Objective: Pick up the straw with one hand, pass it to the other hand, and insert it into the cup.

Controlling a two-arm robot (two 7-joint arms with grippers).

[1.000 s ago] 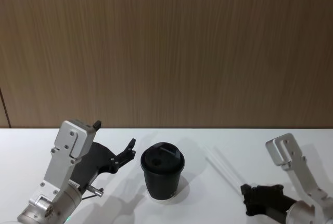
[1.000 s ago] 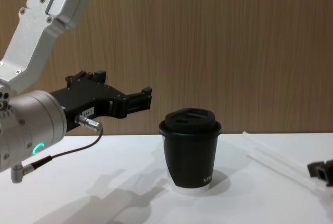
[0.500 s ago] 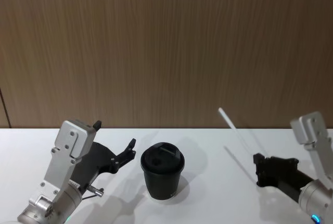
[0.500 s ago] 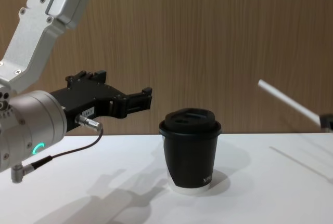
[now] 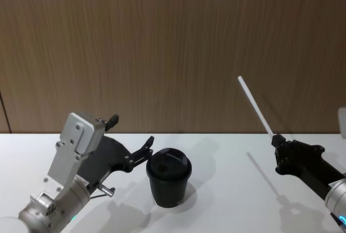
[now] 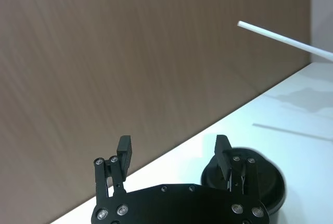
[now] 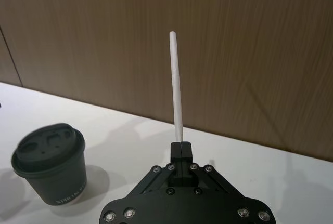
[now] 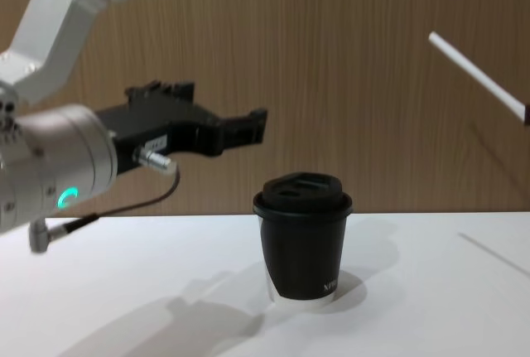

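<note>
Straw picked up; handover and insertion pending.
Right gripper was clamped on the straw, aloft right of the cup; left gripper, jaws apart, hovered just left of the cup.

**A Tally by Kind**

One white straw. One black cup with one domed lid. Two grippers: the left gripper and the right gripper. One white table, one wood-panelled wall.
</note>
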